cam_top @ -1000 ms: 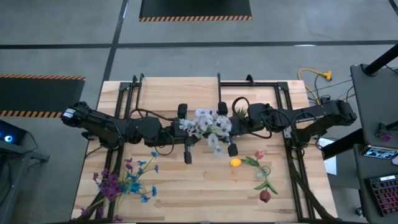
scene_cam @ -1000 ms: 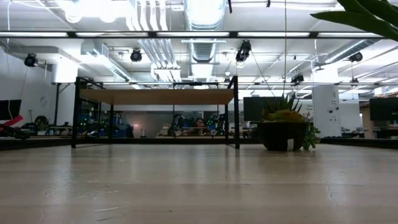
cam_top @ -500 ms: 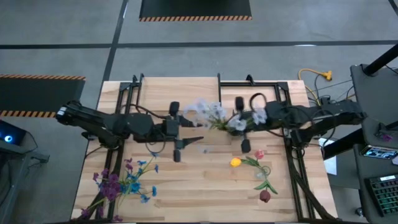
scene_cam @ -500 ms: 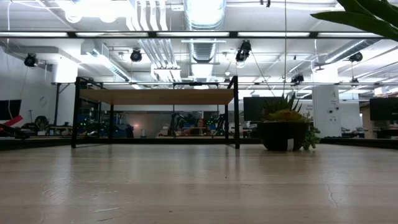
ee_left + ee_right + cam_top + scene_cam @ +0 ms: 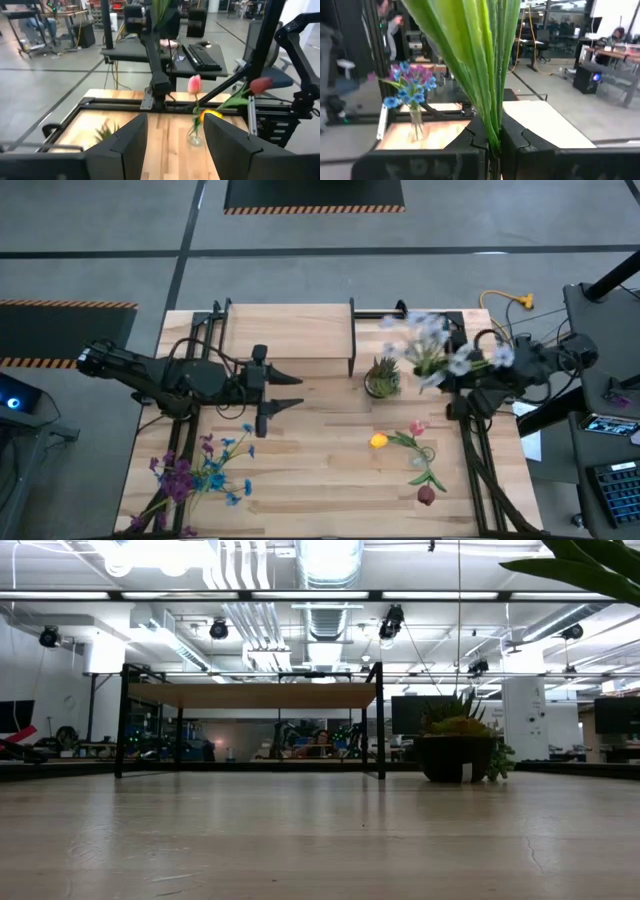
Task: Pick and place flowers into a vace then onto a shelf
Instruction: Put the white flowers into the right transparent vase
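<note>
The table [image 5: 300, 470] lies under me, the shelf [image 5: 290, 335] along its far edge, the potted plant [image 5: 383, 378] just right of it. Blue and purple flowers [image 5: 200, 475] lie near the front left corner; the tulips [image 5: 415, 450] lie front right. My right gripper [image 5: 492, 142] hangs over the right edge, pressed together on the white flowers [image 5: 430, 345], their green stems [image 5: 485, 60] rising between my fingers. I see no vase clearly from above. I judge I should carry slowly, keep the stems upright and steer clear of the plant. My left gripper [image 5: 175, 140] hovers spread and empty left of centre.
</note>
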